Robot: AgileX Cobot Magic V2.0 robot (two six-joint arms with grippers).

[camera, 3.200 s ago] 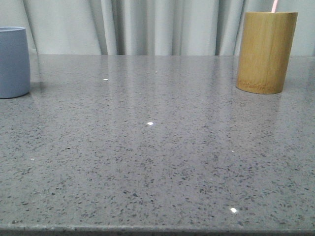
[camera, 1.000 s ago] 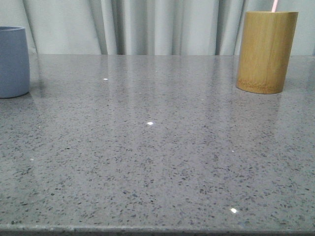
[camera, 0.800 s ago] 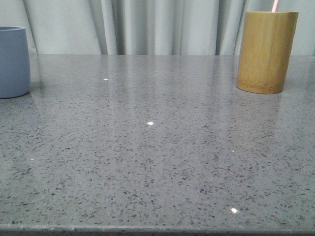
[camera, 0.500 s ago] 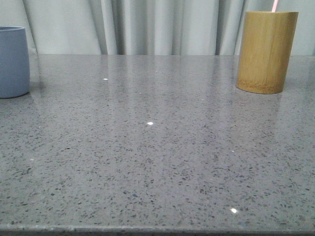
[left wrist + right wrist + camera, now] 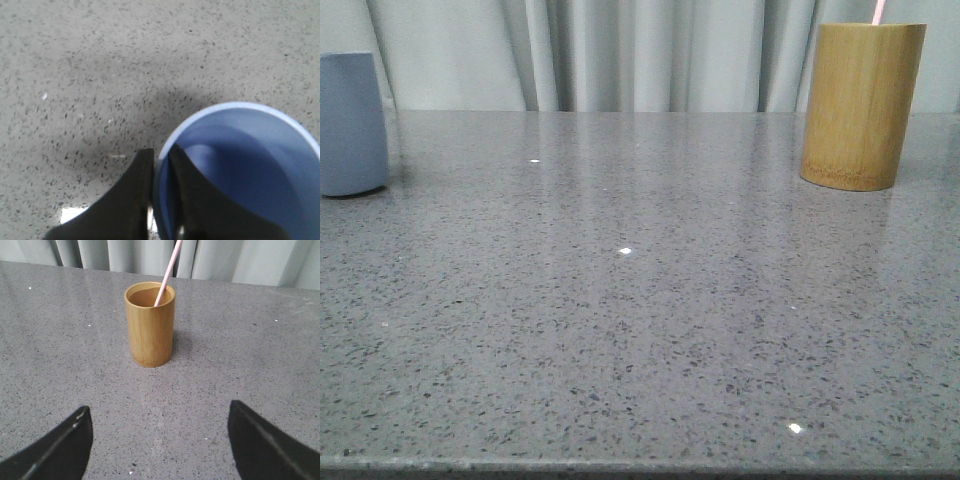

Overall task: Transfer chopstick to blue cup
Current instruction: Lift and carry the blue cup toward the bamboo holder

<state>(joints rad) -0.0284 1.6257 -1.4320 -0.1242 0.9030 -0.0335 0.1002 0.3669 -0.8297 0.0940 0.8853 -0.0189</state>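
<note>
The blue cup (image 5: 350, 125) stands at the table's far left edge. In the left wrist view I look down into it (image 5: 250, 160); it holds nothing. My left gripper (image 5: 160, 152) is shut on its rim, one finger inside the wall and one outside. A single pale pink chopstick (image 5: 169, 270) leans in the tan bamboo cup (image 5: 150, 325); only its tip (image 5: 878, 10) shows in the front view, above the bamboo cup (image 5: 861, 105) at the far right. My right gripper (image 5: 159, 410) is open and empty, well short of the bamboo cup. Neither gripper shows in the front view.
The grey speckled tabletop (image 5: 640, 300) stretches between the two cups. A pale curtain (image 5: 620, 50) hangs behind the table's far edge. The table's near edge runs along the bottom of the front view.
The blue cup has shifted slightly to the right in the front view and its top rim still shows. The bamboo cup and chopstick have not moved.
</note>
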